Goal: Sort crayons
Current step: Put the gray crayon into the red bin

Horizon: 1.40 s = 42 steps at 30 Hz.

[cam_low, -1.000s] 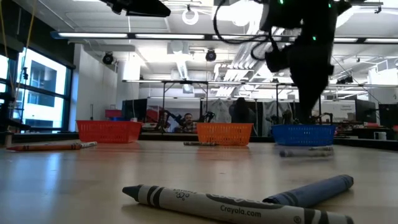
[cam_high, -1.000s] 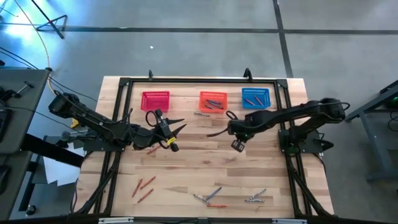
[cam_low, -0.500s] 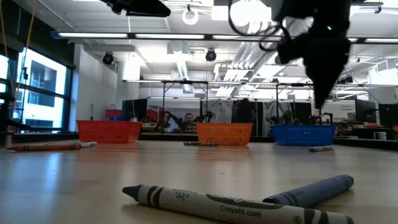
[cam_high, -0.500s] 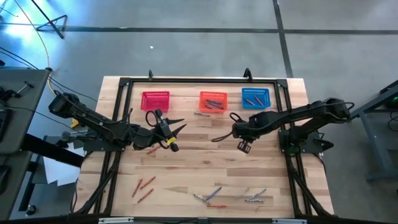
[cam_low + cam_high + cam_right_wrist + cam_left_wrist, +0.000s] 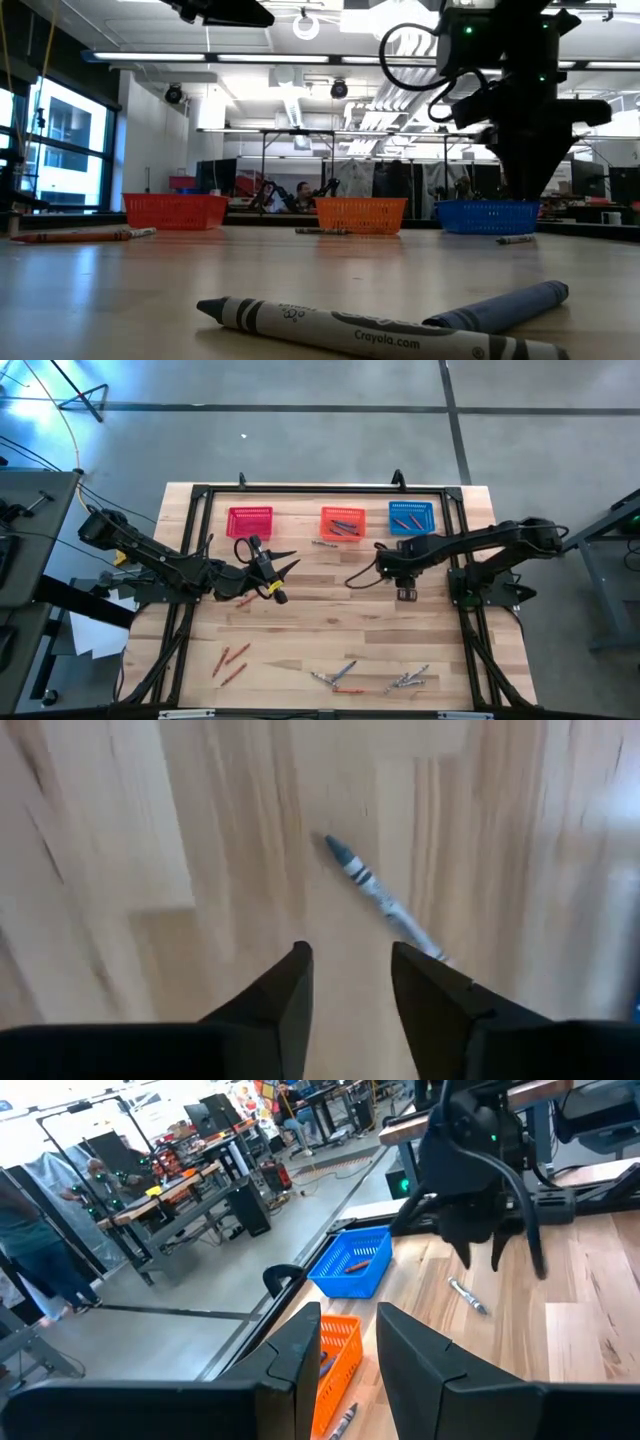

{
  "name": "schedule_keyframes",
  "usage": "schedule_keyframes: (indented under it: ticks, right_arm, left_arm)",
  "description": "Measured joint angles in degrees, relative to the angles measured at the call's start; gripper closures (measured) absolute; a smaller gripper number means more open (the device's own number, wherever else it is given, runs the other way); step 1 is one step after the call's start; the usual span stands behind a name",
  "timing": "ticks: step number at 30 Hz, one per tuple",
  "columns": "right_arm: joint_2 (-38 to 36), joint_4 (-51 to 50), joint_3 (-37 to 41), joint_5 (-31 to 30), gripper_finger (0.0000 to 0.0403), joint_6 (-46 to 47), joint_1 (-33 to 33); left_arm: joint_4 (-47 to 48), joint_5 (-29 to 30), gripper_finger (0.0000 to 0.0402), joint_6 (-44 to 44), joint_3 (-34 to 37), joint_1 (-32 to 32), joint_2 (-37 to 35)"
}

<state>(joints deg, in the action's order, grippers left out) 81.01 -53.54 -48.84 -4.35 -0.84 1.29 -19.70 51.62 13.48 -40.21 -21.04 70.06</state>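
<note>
My right gripper (image 5: 347, 970) hangs open and points down at mid-table (image 5: 407, 592), just above a grey crayon (image 5: 385, 900) that lies flat on the wood (image 5: 515, 239); it holds nothing. My left gripper (image 5: 350, 1342) waits open and empty, raised left of centre (image 5: 283, 566). More crayons lie flat on the table. Red-orange ones are near the front left (image 5: 230, 660), grey ones are at the front (image 5: 335, 677) (image 5: 410, 680), and one lies beside the orange basket (image 5: 325, 544). A few crayons show inside the orange basket (image 5: 342, 522) and the blue basket (image 5: 411, 517).
The red basket (image 5: 250, 520), the orange basket and the blue basket stand in a row at the far edge. A black frame (image 5: 330, 488) rims the table. Close to the low camera lie a dark grey crayon (image 5: 350, 325) and a blue-grey crayon (image 5: 500, 305). People sit in the room behind.
My right gripper has gone toward the table's right edge and a little down, rolling about its own axis, and its fingers now stand apart. A grey crayon has rolled across the table to the grey ones at the front.
</note>
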Motion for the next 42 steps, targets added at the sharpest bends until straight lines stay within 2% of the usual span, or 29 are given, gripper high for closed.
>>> schedule_keyframes:
  ticks: [3,8,16,25,29,37,42]
  right_arm:
    - [0.26,1.23,0.01,-1.75,0.0257,-9.38,1.05]
    - [3.72,1.28,0.00,-3.68,0.0256,-16.06,4.19]
    - [12.50,1.09,0.02,-4.12,0.0256,-17.58,8.78]
    - [17.75,1.57,-0.35,-1.50,0.0271,-17.71,9.75]
    - [17.97,1.33,-0.35,-0.09,0.0300,-15.24,9.65]
    - [18.10,0.29,-0.53,2.90,0.0390,-4.50,9.71]
    - [18.16,0.16,-0.50,3.18,0.0389,1.83,9.71]
  left_arm:
    - [0.07,0.00,0.0314,0.00,0.00,0.00,0.00]
    - [0.24,0.00,0.0314,0.02,0.00,0.00,0.00]
    - [0.43,0.00,0.0314,0.09,0.00,0.00,0.00]
    - [0.43,0.00,0.0314,0.11,0.00,0.01,0.00]
    - [0.50,0.00,0.0314,0.11,0.00,0.02,0.00]
    - [0.55,0.00,0.0314,0.13,0.00,0.02,0.00]
    - [0.55,0.00,0.0314,0.11,0.00,0.01,0.00]
